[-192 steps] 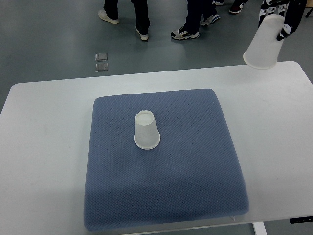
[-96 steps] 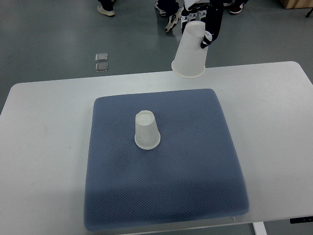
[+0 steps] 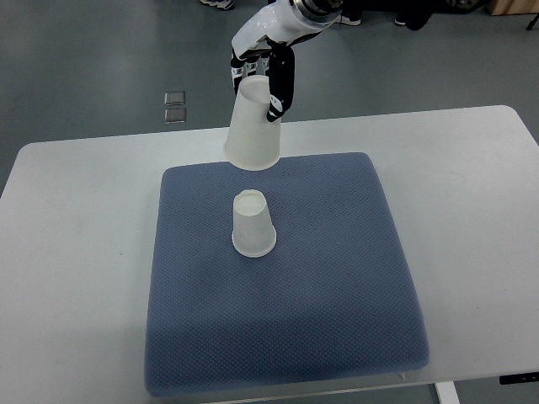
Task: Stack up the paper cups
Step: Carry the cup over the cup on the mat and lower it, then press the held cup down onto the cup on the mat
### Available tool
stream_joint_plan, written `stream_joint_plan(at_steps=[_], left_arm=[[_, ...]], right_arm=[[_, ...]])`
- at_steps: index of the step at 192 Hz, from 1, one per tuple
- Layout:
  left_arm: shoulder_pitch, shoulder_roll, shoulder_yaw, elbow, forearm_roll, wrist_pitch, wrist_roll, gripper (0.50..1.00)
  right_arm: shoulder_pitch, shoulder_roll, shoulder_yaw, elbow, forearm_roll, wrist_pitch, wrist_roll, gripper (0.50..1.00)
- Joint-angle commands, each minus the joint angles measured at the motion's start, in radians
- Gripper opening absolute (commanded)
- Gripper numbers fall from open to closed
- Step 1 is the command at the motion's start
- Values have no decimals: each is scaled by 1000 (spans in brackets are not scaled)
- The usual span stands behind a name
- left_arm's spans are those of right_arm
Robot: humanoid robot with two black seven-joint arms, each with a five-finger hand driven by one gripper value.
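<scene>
Since the earlier frame, the robot hand [image 3: 265, 63] has carried its inverted paper cup [image 3: 253, 126] leftward, from beyond the bench's far edge to above the back edge of the blue cushion [image 3: 337, 303]. Its fingers [image 3: 280, 84] clasp the cup's base end, rim downward. Whether it is the left or the right arm's hand cannot be told. A second inverted paper cup [image 3: 253, 225] stands on the cushion, just below the held one, apart from it. The white bench [image 3: 76, 252] carries the cushion.

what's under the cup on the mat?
The upside-down paper cup sits rim-down on the blue mat; its inside is hidden. Above, a hand holds a second cup, also mouth-down.
</scene>
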Motion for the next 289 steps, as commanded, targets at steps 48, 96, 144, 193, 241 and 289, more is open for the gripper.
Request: stream_joint_plan(at_steps=[48,96,144,193,241,289], left_arm=[[0,0,-1,-2,0,0,0,1000],[0,0,-1,-2,0,0,0,1000],[0,0,-1,-2,0,0,0,1000],[0,0,-1,-2,0,0,0,1000],[0,0,-1,-2,0,0,0,1000],[0,0,-1,-2,0,0,0,1000]], right_arm=[[-32,32,13,5,26,-3,0,674],[-64,32,11,11,28,-37,0,674],[-95,32,10,12,28,-55,0,674],[-124,32,10,14,32,-80,0,674],[-153,32,0,14,32,-89,0,676],[-170,32,2,15,34,-113,0,678]])
